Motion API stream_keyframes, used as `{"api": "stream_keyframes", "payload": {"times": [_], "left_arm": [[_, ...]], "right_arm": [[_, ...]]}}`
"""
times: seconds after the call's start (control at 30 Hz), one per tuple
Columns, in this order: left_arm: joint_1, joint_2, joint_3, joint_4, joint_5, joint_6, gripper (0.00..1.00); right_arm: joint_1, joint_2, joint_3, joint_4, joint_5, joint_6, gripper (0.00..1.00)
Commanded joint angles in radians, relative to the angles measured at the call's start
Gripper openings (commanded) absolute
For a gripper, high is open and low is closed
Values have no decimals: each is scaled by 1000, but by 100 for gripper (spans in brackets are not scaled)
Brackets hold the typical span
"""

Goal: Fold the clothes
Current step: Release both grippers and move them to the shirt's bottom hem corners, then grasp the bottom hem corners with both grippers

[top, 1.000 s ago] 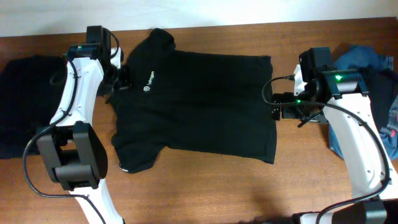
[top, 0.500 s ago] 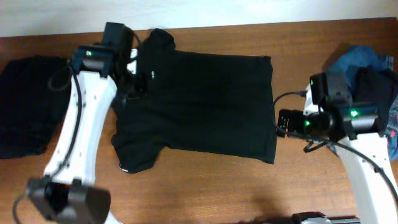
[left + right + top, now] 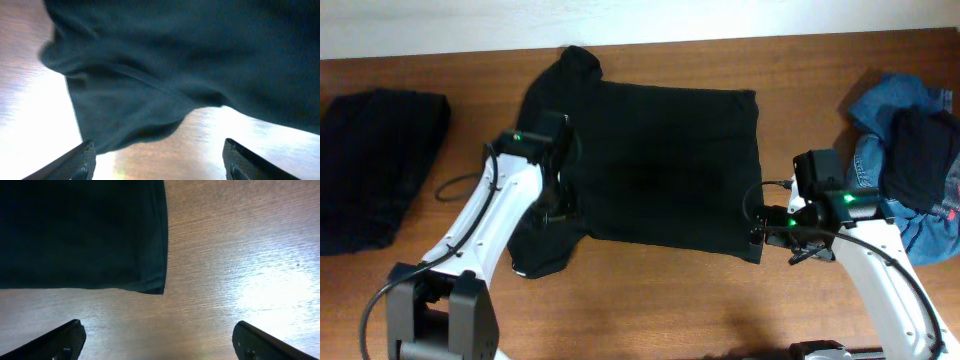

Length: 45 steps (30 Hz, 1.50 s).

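Over the last second both arms have travelled down the side edges of the T-shirt (image 3: 660,160), which lies spread flat on the desk (image 3: 660,300). The left arm (image 3: 490,215) has left the collar side and now hangs over the shirt's near sleeve (image 3: 130,110), while the right arm (image 3: 880,270) has slid from the middle of the hem to the near hem corner (image 3: 152,282). We read this as the two arms lining up on the shirt's near edge, probably to lift it and fold it away from us. No fold has been made yet, and the cloth looks no different. The left arm reaches in from the near left with its elbow off the shirt, with its wrist pointing down at the sleeve. The right arm reaches in low from the hem side, with its wrist turned toward the corner. The left fingers (image 3: 80,165) are spread wide above the sleeve, holding nothing. The right fingers (image 3: 65,340) are also wide apart, with the hem corner just ahead of them, untouched. A dark folded garment (image 3: 375,160) lies well apart beyond the shirt's collar side, and a heap of blue and dark clothes (image 3: 910,150) sits beyond its hem side.
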Motion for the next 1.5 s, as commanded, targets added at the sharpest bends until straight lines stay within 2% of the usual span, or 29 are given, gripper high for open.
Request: {"api": "stream_keyframes", "payload": {"times": [0.0,0.3,0.33,0.37,0.7,1.47], "left_arm": [[2,-112,-77,37,-15,-24,81],[29,-344,-227,82,-15,-24,87],[39,-357,-251,97,-15,-23,92],[53,-367,-277,109,-14,-24,92],[150,-374,-423,179,16,6,95],[154,-373,-623,441,63,6,99]], "right_arm": [[-3,17,-46,44,-2,24,99],[-3,127,-74,150,-2,25,99],[-3,146,-74,163,-2,25,99],[-3,158,-74,170,-1,25,99],[-3,282,-74,247,30,25,99],[-3,354,-79,364,52,24,99]]}}
